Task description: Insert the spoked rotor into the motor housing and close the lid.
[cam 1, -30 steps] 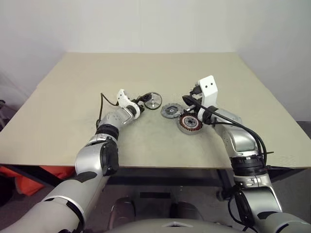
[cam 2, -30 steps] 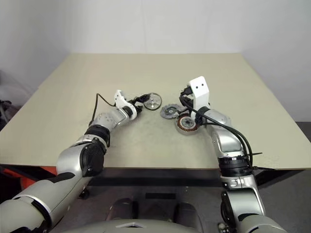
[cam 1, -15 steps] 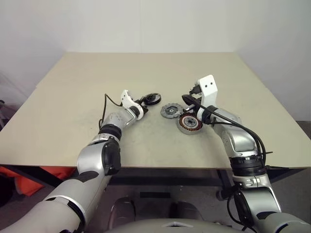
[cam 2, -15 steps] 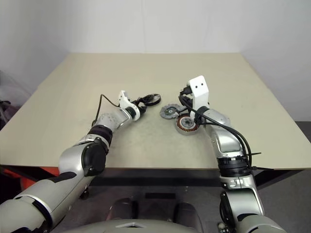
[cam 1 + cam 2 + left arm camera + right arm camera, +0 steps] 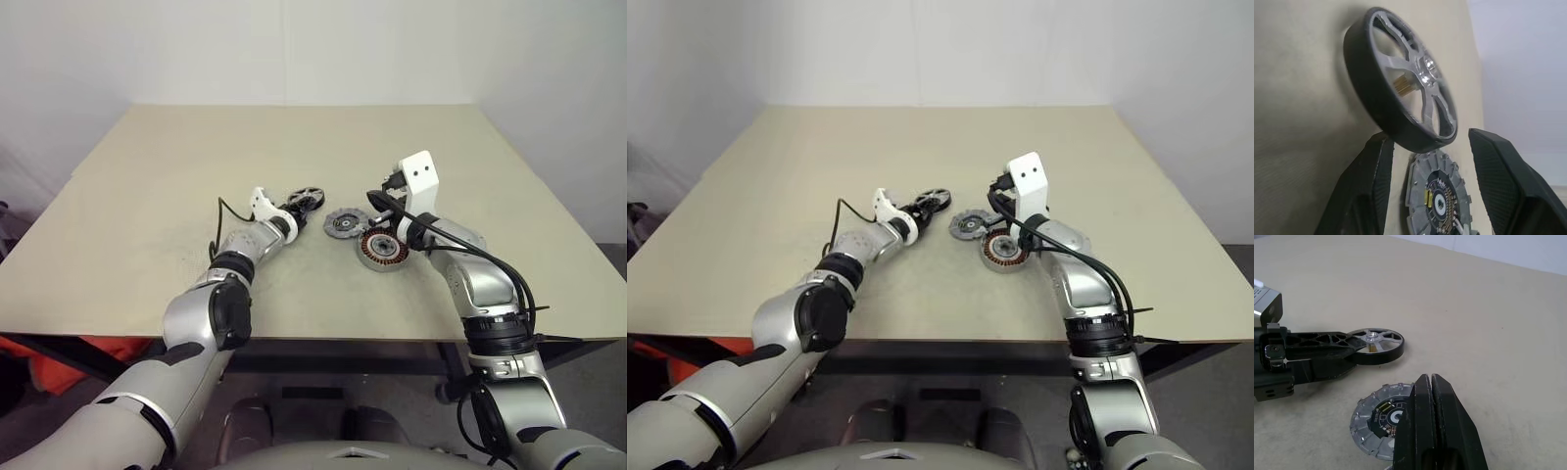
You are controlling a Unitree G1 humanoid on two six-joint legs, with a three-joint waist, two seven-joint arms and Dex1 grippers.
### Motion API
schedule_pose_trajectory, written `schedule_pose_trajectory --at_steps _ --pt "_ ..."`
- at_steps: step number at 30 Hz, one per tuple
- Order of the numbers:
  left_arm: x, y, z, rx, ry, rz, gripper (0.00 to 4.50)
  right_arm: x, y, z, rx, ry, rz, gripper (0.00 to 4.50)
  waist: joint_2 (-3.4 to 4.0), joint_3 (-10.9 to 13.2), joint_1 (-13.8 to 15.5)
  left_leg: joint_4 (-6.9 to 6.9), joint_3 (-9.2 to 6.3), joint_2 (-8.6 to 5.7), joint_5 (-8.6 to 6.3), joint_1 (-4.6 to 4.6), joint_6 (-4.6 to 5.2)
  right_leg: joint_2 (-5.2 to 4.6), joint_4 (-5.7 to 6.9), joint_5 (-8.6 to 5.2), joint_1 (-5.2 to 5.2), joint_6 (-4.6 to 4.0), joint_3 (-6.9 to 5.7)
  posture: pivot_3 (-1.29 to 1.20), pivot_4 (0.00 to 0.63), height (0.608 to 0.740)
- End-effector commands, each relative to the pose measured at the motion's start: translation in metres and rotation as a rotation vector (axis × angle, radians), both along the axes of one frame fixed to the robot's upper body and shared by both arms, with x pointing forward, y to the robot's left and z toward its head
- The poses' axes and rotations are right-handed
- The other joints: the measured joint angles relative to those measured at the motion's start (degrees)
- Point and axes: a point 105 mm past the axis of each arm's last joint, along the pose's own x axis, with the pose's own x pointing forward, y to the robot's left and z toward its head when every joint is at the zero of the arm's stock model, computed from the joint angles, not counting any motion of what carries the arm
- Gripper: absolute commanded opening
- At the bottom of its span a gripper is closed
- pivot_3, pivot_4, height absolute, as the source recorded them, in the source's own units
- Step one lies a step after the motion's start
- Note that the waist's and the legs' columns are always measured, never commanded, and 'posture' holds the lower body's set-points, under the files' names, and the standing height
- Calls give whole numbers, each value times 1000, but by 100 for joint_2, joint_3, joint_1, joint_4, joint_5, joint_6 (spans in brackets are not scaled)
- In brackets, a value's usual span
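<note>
The spoked rotor (image 5: pixel 1400 85), with a dark rim and silver spokes, lies on the table left of the other parts. My left gripper (image 5: pixel 297 204) reaches around it from the left. One of its fingers (image 5: pixel 1374 186) touches the rim and the other stands a little off, so it is open. To the right lies the lid (image 5: pixel 346 222), a flat grey disc. The motor housing (image 5: pixel 381 250) with copper windings sits beside the lid, nearer me. My right gripper (image 5: pixel 1429 382) is shut and empty, hovering over the lid and housing.
The beige table (image 5: pixel 294 137) has wide bare areas behind and to both sides of the parts. A black cable (image 5: pixel 217 211) loops off my left wrist. Walls stand behind the table.
My left gripper has slid slightly right and rolled, and its fingers have narrowed around the spoked rotor. The right arm, lid and housing have stayed put.
</note>
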Motion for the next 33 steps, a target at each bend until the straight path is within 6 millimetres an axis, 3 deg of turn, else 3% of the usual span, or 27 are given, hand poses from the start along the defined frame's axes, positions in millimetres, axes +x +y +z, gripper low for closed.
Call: schedule_pose_trajectory --at_steps 1,12,18,29,33 --pt "7 0 17 -37 -47 28 2527 -1 1 22 14 -82 4 0 0 0 1 -4 0 -1 0 0 0 0 -2 0 0 0 0 0 0 740" --pt "6 -1 9 -56 1 57 2527 -1 0 24 18 -86 -3 0 -2 1 4 -20 0 -5 0 -1 1 -1 -15 0 0 0 -1 0 0 740" --pt "5 -1 6 -44 5 52 601 0 -1 24 20 -85 -6 0 -2 1 3 -21 0 -5 0 0 1 -1 -15 0 0 0 -1 0 0 740" --pt "6 3 8 -55 -19 59 601 2 -4 25 6 -98 -28 0 -3 2 3 -21 0 -5 0 1 1 -1 -15 0 0 0 -1 0 0 740" --pt "9 8 24 -140 -84 50 601 13 -26 23 -28 -97 -165 0 -4 3 1 -22 1 -5 1 1 -1 -1 -15 0 0 0 -1 0 0 740"
